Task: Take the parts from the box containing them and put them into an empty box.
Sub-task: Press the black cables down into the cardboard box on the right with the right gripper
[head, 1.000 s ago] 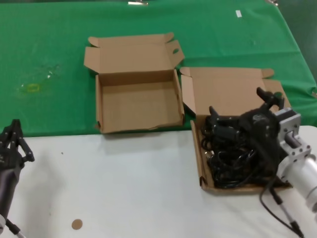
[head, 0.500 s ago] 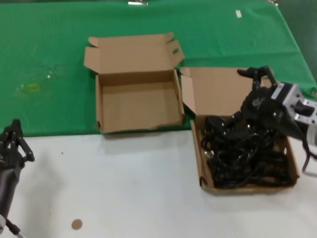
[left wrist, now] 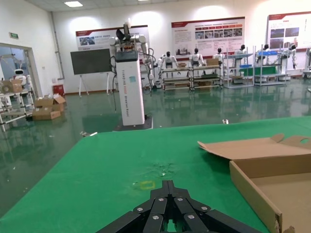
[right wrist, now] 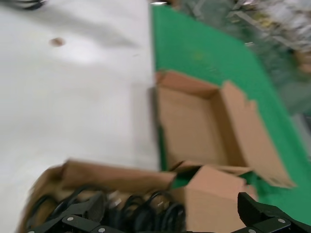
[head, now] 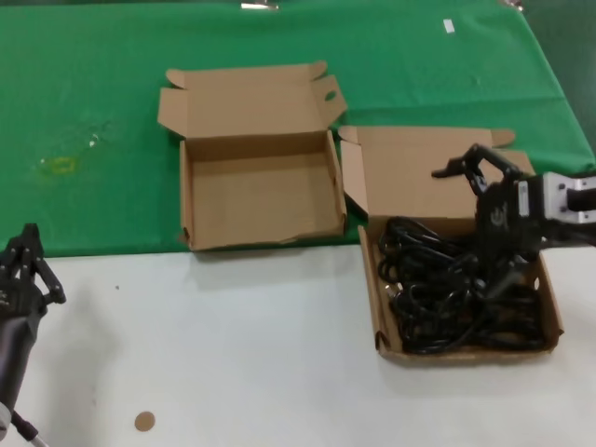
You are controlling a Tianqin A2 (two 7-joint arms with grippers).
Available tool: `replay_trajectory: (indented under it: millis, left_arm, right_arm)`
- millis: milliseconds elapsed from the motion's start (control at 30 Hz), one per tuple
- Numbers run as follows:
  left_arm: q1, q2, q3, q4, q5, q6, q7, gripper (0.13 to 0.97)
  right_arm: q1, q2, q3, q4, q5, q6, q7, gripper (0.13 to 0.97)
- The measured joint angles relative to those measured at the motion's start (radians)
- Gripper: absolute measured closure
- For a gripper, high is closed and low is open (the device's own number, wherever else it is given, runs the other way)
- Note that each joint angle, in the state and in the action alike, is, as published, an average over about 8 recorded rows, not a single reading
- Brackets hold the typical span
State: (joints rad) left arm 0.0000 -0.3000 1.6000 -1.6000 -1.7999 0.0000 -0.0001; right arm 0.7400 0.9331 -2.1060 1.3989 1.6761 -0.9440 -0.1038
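I'm working over a white bench (head: 233, 354) whose far half is covered in green cloth (head: 93, 93); a small brown dot (head: 143, 421) sits on the white near my edge. My left gripper (head: 20, 270) is parked at the near left corner, fingers drawn together, well apart from both boxes.

My right gripper (head: 473, 200) hangs over the box containing them (head: 376, 307), its fingers spread wide and grasping nothing, one fingertip up over the lid flap and the other down among the parts (head: 447, 298). That box lies directly beneath the gripper, its long axis running left to right, its open lid pointing away from me. The parts are a tangle of black cables filling the tray under and nearer than the gripper.

Off to the gripper's left and a little farther lies the empty box (head: 186, 209), wider than deep, bare inside, its lid also folded away from me.

Beyond the bench, the left wrist view shows a hall with a white pillar (left wrist: 130, 87), wall posters and shelving.
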Motion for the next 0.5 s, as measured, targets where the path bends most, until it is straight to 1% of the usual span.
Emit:
replay_trajectory:
  millis: [267, 367, 500]
  left_arm:
    - [0.0, 0.0, 0.0, 0.0, 0.0, 0.0, 0.0, 0.953]
    - [0.0, 0.0, 0.0, 0.0, 0.0, 0.0, 0.0, 0.953]
    - [0.0, 0.0, 0.0, 0.0, 0.0, 0.0, 0.0, 0.953]
  right_arm:
    - [0.111, 0.002, -0.038, -0.102, -0.067, -0.272, -0.111, 0.129]
    - [0.138, -0.005, -0.048, -0.134, -0.096, -0.336, -0.147, 0.129]
    - [0.165, -0.028, -0.055, -0.177, -0.126, -0.382, -0.186, 0.132]
